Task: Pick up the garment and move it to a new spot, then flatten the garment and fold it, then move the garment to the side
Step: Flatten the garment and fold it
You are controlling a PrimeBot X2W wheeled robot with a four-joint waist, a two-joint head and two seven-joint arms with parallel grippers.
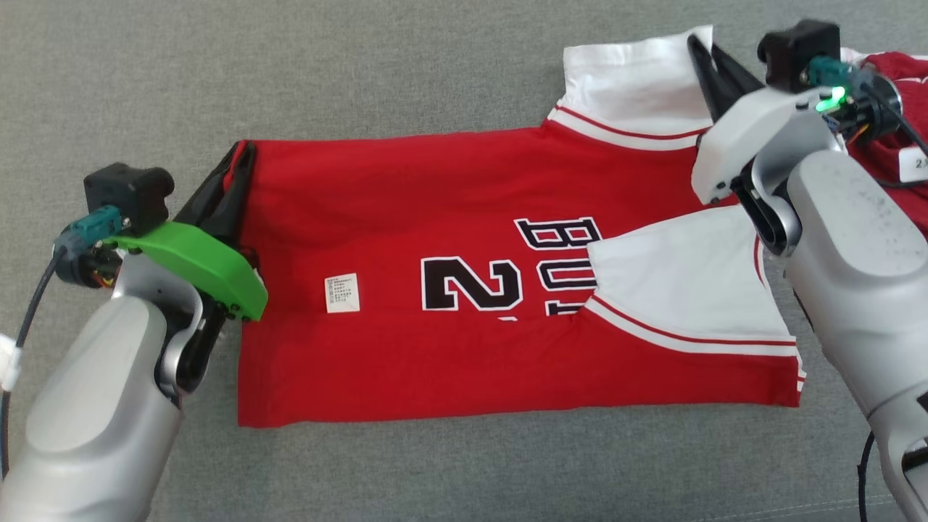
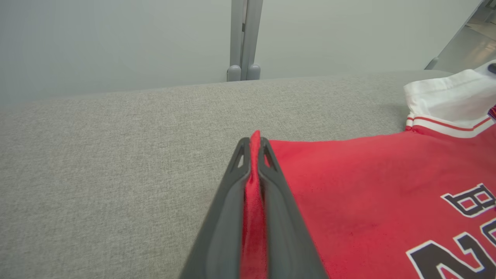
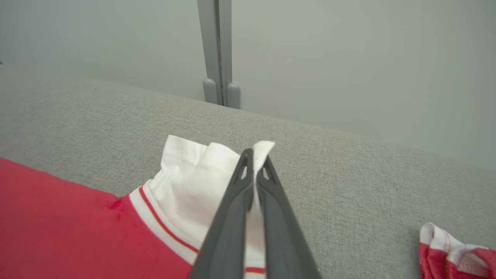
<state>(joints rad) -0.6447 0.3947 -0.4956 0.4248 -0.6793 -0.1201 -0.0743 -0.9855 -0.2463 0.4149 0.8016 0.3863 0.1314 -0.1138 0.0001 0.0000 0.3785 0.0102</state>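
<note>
A red basketball jersey (image 1: 449,239) with white sleeves and black lettering lies spread across the grey padded surface, one white sleeve folded over its front. My left gripper (image 1: 243,154) is shut on the jersey's far left hem corner, where red cloth (image 2: 254,193) is pinched between the fingers. My right gripper (image 1: 705,45) is shut on the far white sleeve (image 1: 638,80), and the wrist view shows white fabric (image 3: 193,182) clamped between its fingers (image 3: 240,201).
A second red and white garment (image 1: 895,109) lies bunched at the far right, behind my right arm, also seen as a bundle (image 3: 457,255). The grey surface (image 1: 217,72) ends at a far edge before a pale wall with a grey post (image 2: 244,38).
</note>
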